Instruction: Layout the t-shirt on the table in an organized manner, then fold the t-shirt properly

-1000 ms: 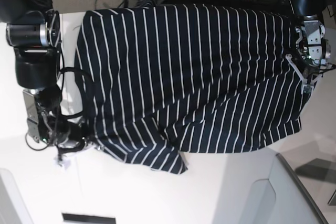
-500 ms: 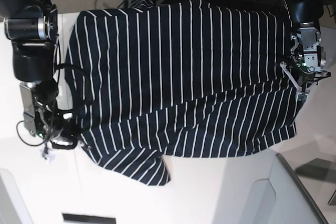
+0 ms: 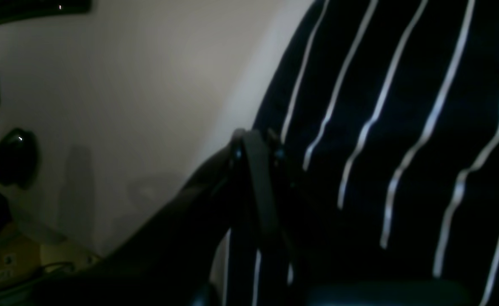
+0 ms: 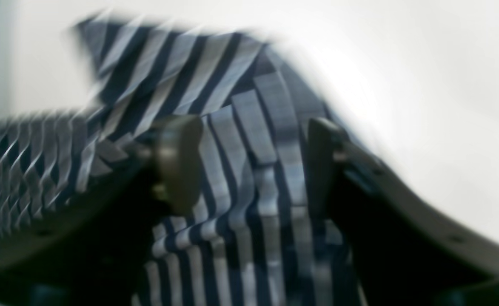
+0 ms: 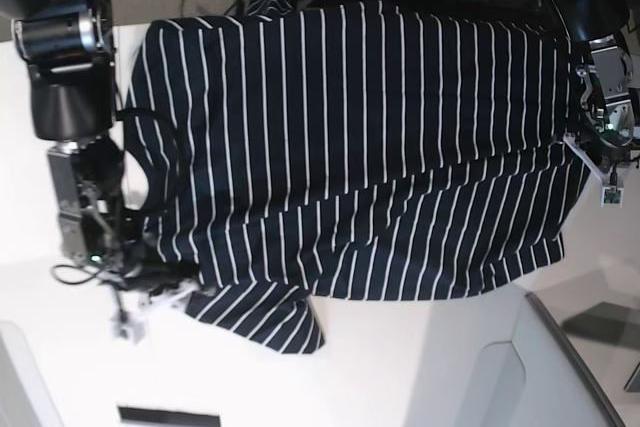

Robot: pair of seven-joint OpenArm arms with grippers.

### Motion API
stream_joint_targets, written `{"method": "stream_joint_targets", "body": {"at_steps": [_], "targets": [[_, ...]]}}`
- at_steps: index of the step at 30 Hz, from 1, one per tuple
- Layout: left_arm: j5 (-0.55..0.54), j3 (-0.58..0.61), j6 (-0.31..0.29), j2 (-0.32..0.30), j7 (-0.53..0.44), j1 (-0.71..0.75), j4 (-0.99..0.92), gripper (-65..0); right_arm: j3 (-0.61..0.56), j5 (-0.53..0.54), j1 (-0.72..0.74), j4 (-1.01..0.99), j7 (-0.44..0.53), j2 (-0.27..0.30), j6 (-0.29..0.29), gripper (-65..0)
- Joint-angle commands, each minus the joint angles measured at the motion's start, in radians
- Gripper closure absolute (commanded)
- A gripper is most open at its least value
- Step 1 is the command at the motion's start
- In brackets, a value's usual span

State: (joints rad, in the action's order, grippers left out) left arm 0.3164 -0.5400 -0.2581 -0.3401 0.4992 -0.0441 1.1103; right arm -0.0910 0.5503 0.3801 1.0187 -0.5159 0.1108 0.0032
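Base view: t-shirt [image 5: 360, 147] lay spread on tabletop [image 5: 400, 367], one corner rumpled; folding not begun. Right tool [image 4: 249, 170] stood parted, left tool [image 3: 253, 148] clenched on t-shirt's edge.

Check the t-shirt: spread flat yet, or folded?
Spread, not folded. The t-shirt lies opened out across the table, though a diagonal crease crosses it and one sleeve corner sticks out toward the near edge.

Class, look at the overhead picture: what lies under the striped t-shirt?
The white table shows around the t-shirt, so the shirt rests on it. Whatever else sits beneath is covered by fabric and cannot be seen.
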Motion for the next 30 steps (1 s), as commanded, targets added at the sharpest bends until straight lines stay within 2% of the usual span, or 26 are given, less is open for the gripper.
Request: {"method": "stream_joint_targets", "body": {"at_steps": [1,3,4,7,11,15,17,22,24,30], "targets": [[0.003,0.004,0.013,-0.021,-0.02,-0.015,0.017,0.0,0.006,-0.011,0.041,-0.031,0.015,0.019,-0.01,-20.1],[0.007,0.004,0.013,-0.009,-0.023,-0.026,0.0,0.0,0.007,-0.009,0.069,-0.123,0.02,0.019,-0.01,-4.7],[0.008,0.004,0.013,-0.004,-0.033,-0.03,-0.016,0.0,0.007,-0.009,0.082,-0.171,0.021,0.019,-0.009,0.0],[0.011,0.004,0.013,-0.001,-0.103,-0.072,-0.086,0.0,0.007,-0.009,0.116,-0.263,0.021,0.019,-0.004,-1.8],[0.011,0.004,0.019,-0.003,-0.159,-0.142,-0.209,0.0,0.006,-0.016,0.132,-0.306,0.044,0.025,-0.004,-0.6],[0.013,0.027,0.112,-0.007,-0.227,-0.202,-0.336,0.0,0.006,-0.017,0.142,-0.377,0.079,0.028,-0.009,-0.6],[0.011,0.071,0.127,-0.021,-0.254,-0.222,-0.398,0.0,0.006,-0.017,0.156,-0.444,0.093,0.04,-0.012,-0.6],[0.003,0.087,0.127,-0.023,-0.316,-0.28,-0.507,0.0,0.006,-0.017,0.168,-0.529,0.176,0.056,-0.101,-0.8],[0.003,0.087,0.128,-0.023,-0.336,-0.31,-0.539,0.0,0.003,-0.017,0.168,-0.532,0.201,0.077,-0.102,-0.8],[0.003,0.087,0.128,-0.021,-0.35,-0.432,-0.619,0.0,-0.006,-0.019,0.194,-0.527,0.313,0.092,-0.095,-1.2]]}}
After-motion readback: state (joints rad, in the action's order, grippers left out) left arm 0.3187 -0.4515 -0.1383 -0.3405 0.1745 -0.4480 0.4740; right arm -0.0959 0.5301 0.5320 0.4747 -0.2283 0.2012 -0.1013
